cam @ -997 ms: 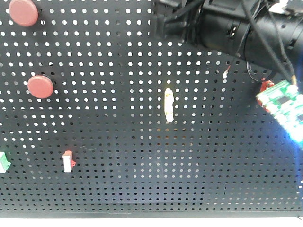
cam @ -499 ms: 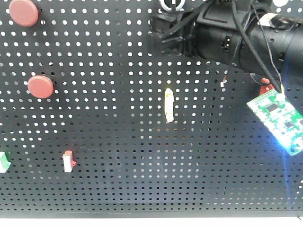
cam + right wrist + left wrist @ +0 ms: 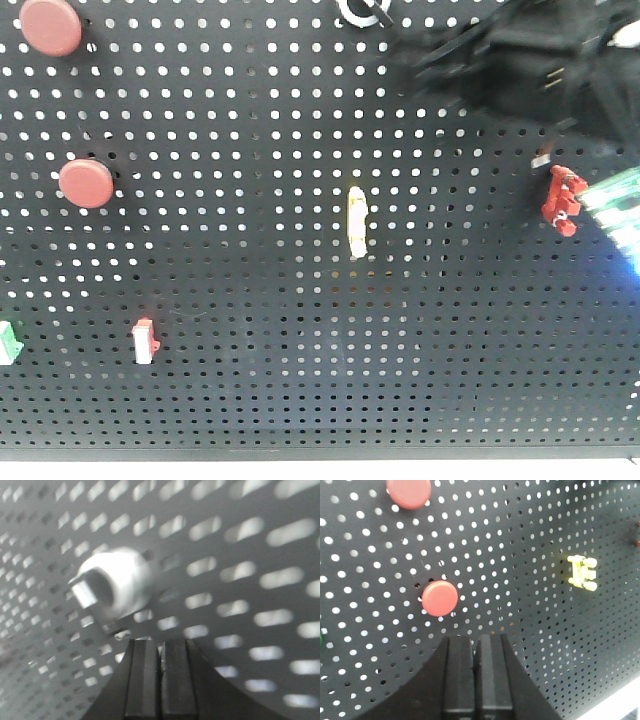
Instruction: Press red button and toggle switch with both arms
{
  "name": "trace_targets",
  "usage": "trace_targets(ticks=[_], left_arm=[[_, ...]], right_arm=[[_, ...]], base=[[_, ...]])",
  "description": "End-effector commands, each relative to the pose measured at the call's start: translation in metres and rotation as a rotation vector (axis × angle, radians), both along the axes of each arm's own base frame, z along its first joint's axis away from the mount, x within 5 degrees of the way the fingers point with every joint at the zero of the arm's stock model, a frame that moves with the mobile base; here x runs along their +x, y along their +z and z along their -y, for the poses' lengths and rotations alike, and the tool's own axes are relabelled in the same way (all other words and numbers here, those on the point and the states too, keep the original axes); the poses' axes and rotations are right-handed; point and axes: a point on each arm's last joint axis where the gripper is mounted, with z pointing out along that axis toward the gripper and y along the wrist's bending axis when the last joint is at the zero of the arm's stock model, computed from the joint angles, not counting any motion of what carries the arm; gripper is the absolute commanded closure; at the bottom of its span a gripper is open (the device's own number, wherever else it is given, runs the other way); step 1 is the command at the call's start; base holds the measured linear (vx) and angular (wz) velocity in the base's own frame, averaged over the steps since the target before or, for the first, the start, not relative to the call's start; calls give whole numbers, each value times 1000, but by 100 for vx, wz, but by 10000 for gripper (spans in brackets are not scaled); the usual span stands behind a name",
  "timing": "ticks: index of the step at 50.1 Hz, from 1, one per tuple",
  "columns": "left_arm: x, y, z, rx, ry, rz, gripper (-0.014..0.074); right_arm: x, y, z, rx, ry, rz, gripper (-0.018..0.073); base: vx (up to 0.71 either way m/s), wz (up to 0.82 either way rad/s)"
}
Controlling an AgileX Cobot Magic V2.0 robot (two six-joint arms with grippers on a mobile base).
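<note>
Clenched and empty, both poised to poke at the pegboard (image 3: 250, 400).
The left gripper (image 3: 475, 641), fingers pressed into a blunt tip, sits just below the red button (image 3: 440, 598); the right gripper (image 3: 161, 644), likewise, just under the toggle switch (image 3: 112, 587).

**Dark pegboard fills the scene**

A black perforated pegboard (image 3: 250, 400) stands upright and covers nearly every view. Pale light shows through many of its round holes. A white strip (image 3: 300, 470) runs below its bottom edge. A bluish-white glare (image 3: 625, 250) washes its right side.
</note>
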Motion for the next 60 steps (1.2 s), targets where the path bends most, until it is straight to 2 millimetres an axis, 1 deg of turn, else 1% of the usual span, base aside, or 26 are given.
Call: trace_targets(ticks=[1,15,20,23,24,31,37,40,42,48,49,50,51,56,60], left_arm=[[-2,14,-3,-69,25,59,595],[-3,13,-2,-67,15,49,595],[-3,13,-2,-66,12,47,595],[-3,13,-2,-65,11,46,595],[-3,13,-2,-65,10,45,595],[-3,12,-1,-66,9,43,595],[-3,12,-1,-92,4,26,595],[-3,12,-1,-99,4,23,595],[-3,12,-1,-100,4,22,595],[-3,12,-1,-100,3,21,595],[-3,12,-1,-98,3,21,595],[-3,12,-1,-98,3,21,595],[-4,10,1,-87,-17,1,595],[-5,8,2,-76,-36,-18,595],[-5,8,3,-74,-40,-22,595]], right_arm=[[-18,24,13,30,-35,102,559],[-31,24,17,-34,-21,52,559],[-37,24,22,-38,-37,32,559],[-42,20,26,-36,-57,29,559],[-46,22,28,-37,-63,42,559],[-60,1,39,-55,-117,37,559],[-81,-20,52,-62,-150,58,559],[-96,-27,59,-61,-160,70,559],[-104,-36,63,-70,-163,65,559],[-127,-55,73,-83,-166,62,559],[-133,-57,75,-80,-166,67,559],[-137,-63,77,-84,-166,61,559],[-154,-79,84,-84,-166,62,559],[-167,-93,90,-107,-175,76,559],[-174,-99,94,-121,-181,89,559]], base=[[0,0],[0,0],[0,0],[0,0],[0,0],[0,0],[0,0],[0,0],[0,0],[0,0],[0,0],[0,0],[0,0],[0,0],[0,0]])
